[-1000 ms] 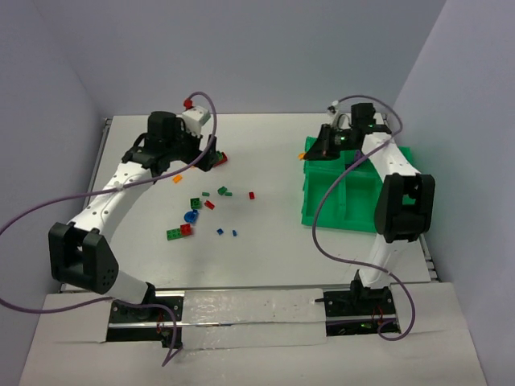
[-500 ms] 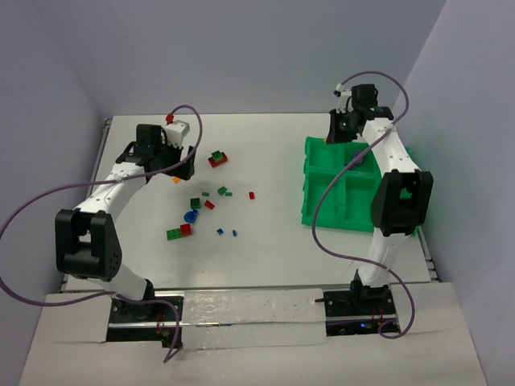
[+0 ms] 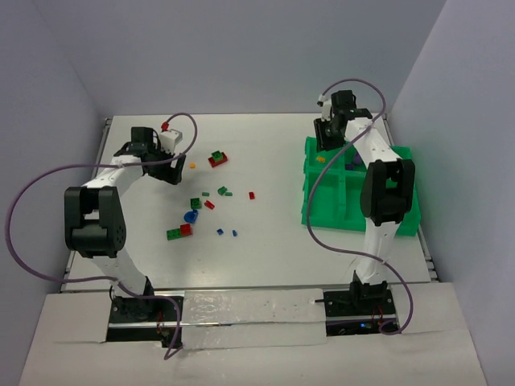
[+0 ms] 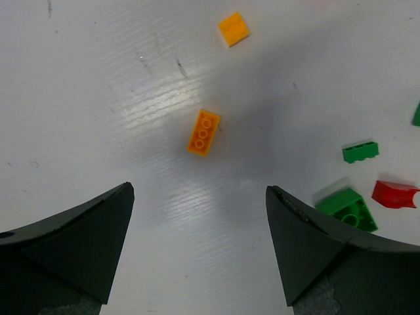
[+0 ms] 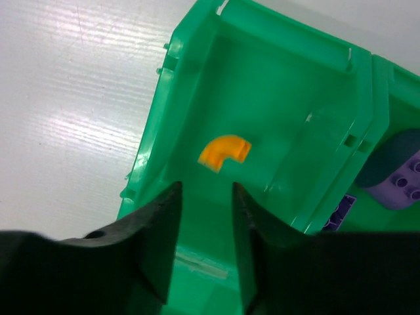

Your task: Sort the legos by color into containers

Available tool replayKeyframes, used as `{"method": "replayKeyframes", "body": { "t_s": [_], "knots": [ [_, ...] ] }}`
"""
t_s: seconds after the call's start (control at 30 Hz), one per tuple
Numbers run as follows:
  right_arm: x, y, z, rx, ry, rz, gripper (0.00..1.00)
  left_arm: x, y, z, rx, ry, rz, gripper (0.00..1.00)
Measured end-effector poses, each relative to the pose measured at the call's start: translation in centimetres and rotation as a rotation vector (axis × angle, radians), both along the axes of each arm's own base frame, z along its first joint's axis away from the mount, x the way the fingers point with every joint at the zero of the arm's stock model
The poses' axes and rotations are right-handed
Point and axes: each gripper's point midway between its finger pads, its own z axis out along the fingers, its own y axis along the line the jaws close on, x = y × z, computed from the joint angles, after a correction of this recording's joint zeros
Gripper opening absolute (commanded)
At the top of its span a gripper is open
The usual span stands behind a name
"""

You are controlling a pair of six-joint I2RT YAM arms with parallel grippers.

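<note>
My left gripper (image 4: 200, 190) (image 3: 173, 170) hangs open over the white table, nothing between its fingers. Just ahead of it lies an orange brick (image 4: 204, 132), with a smaller orange brick (image 4: 233, 29) (image 3: 191, 166) farther on. Green bricks (image 4: 360, 151) and a red one (image 4: 395, 193) lie to its right. My right gripper (image 5: 206, 187) (image 3: 324, 145) is open and empty above the back-left compartment of the green tray (image 5: 164, 118) (image 3: 322, 201). An orange curved piece (image 5: 225, 151) (image 3: 320, 159) is falling into that compartment. A purple brick (image 5: 407, 180) sits in the neighbouring compartment.
Loose bricks are scattered mid-table: a red-and-green cluster (image 3: 217, 158), green (image 3: 195, 203), red (image 3: 251, 195), a blue round piece (image 3: 191, 215), a green-red pair (image 3: 179, 232) and small blue ones (image 3: 219, 232). Purple cables loop beside both arms.
The right gripper's jaws have parted and the orange curved piece is now falling into the tray. The left gripper has swung left, away from the red-and-green cluster, to the orange bricks.
</note>
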Motion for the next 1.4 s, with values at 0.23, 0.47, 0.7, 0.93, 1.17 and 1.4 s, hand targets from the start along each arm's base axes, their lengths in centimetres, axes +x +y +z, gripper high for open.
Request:
{"method": "replayKeyframes", "body": {
  "t_s": [0.23,0.47,0.7,0.93,1.17,1.4],
  "knots": [
    [0.5,-0.2,-0.1,-0.021,-0.004,-0.006,0.81,1.4,1.1,-1.0,0.029,0.007,-0.039,0.84],
    [0.7,0.2,0.7,-0.014,-0.014,-0.007,1.0,2.0,1.0,-2.4,0.039,0.025,-0.098,0.71],
    [0.4,1.1,3.4,0.035,-0.04,-0.004,1.0,1.7,0.5,-4.4,0.025,0.061,-0.148,0.57],
    [0.5,2.2,8.1,0.105,-0.124,0.009,1.0,1.8,0.1,-5.7,0.009,0.071,-0.169,0.4],
    [-0.2,3.1,8.8,0.16,-0.109,0.019,1.0,2.6,-0.1,-5.8,0.008,0.041,-0.177,0.23],
    [-2.4,6.2,8.8,0.335,-0.074,0.066,1.0,2.5,-0.5,-5.7,-0.01,0.039,-0.191,0.07]
  ]
}}
